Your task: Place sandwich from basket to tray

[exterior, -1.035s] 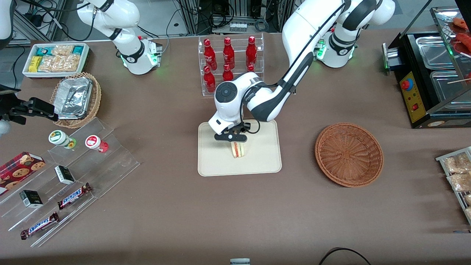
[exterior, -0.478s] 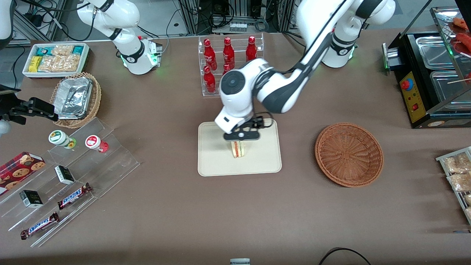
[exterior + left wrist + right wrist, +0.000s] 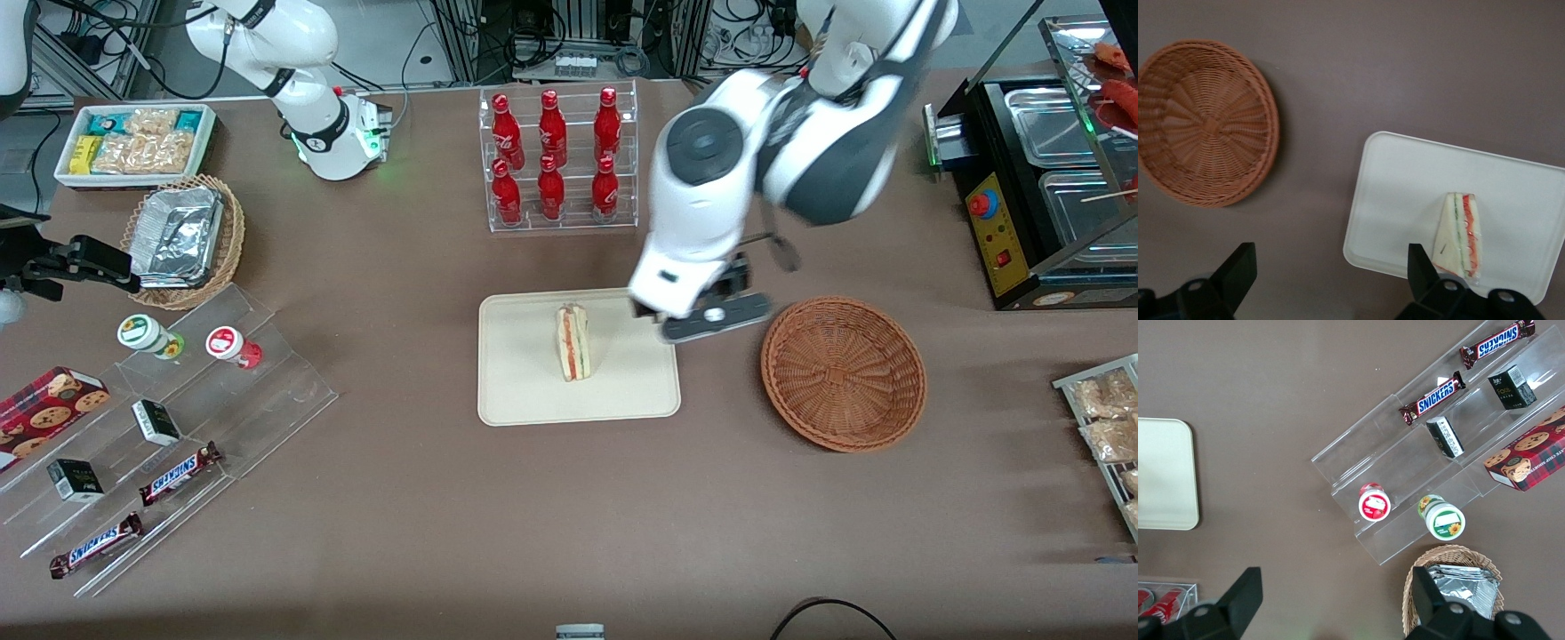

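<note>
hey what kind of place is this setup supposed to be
Probably a lab mock-up of a snack kiosk: racked red soda bottles, Snickers bars on a display, a sandwich on a tray. The open gripper hovers beside the basket.

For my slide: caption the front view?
Sandwich on tray, basket empty, open gripper raised between them.

we see the sandwich (image 3: 573, 342) on the tray (image 3: 524, 391), the basket (image 3: 843, 373) beside it toward our working arm's end, our gripper (image 3: 707, 322) hanging between them, fingers apart.

Even overhead light, soft shadows under basket (image 3: 843, 373) and tray (image 3: 524, 400); gripper (image 3: 711, 322) above table between them, motion-blurred.
</note>
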Robot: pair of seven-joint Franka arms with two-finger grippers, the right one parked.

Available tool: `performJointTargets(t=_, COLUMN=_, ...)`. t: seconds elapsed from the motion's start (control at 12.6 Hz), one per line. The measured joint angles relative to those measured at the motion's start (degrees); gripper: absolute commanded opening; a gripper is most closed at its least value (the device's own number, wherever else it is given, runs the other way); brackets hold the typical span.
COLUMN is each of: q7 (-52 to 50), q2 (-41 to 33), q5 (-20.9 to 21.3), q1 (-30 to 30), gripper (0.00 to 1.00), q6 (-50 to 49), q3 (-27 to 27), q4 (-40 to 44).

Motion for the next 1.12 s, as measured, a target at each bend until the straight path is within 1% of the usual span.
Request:
performJointTargets(t=0.32, q7=3.0, q2=-4.0, q5=-0.3, q1=4.5, gripper=0.99, q6=-2.5, q3=0.0, q4=-1.6)
performJointTargets(t=0.56, q7=11.8, q2=-6.6, q5=-2.9, q1=10.5, gripper=1.0, q6=-5.9, q3=0.1, q4=-1.8)
performJointTargets(t=0.88, q7=22.8, q2=-9.6, q5=-4.9, q1=17.9, gripper=1.0, q6=-9.5, q3=0.2, q4=-1.9)
performJointTargets(t=1.12, q7=29.3, q2=-11.1, q5=-5.9, q1=21.9, gripper=1.0, q6=-11.6, q3=0.2, q4=-1.9)
